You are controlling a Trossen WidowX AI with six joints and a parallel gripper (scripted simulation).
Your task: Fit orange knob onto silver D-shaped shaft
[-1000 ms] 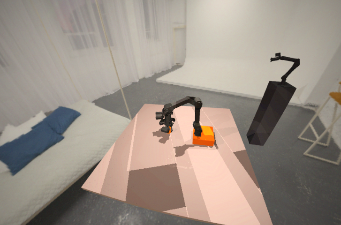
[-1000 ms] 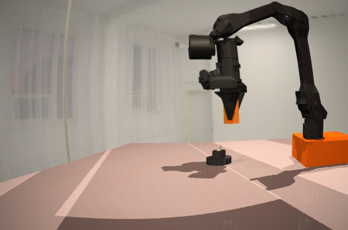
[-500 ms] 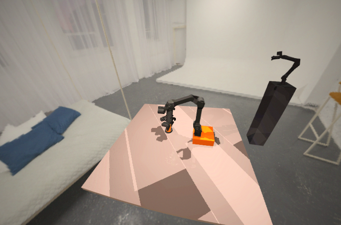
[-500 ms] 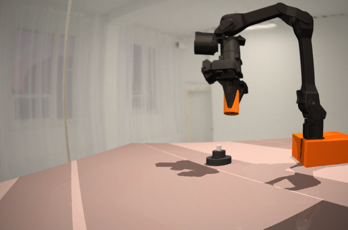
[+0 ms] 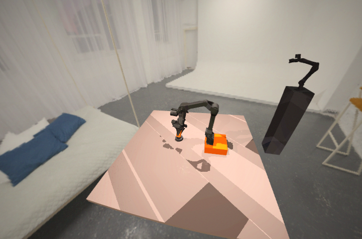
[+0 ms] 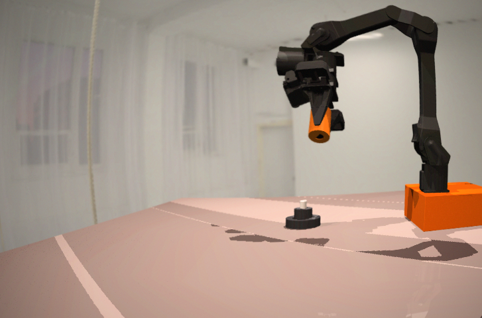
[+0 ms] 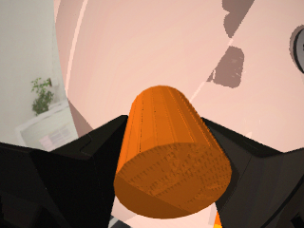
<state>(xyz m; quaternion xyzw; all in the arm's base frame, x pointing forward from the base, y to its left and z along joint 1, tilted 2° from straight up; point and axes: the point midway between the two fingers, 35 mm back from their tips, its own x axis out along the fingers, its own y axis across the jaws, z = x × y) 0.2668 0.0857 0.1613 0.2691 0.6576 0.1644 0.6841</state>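
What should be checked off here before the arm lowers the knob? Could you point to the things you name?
1. Orange knob [image 5: 179, 133] [image 6: 320, 125] [image 7: 166, 157] gripped between the fingers of the gripper [image 5: 179, 131] [image 6: 323, 121] [image 7: 162, 123]: ok.
2. Knob lifted clear of the round pedestal [image 5: 179, 139] [image 6: 302, 222] [image 7: 299, 49]: ok, a gap shows in the exterior view.
3. Silver shaft [image 6: 303, 204] bare, ready to take the knob: ok.
4. Knob upright: not ok, it tilts enough that the exterior view sees its hole [image 6: 319, 136].
5. Hole's flat side matched to the shaft's: cannot tell.
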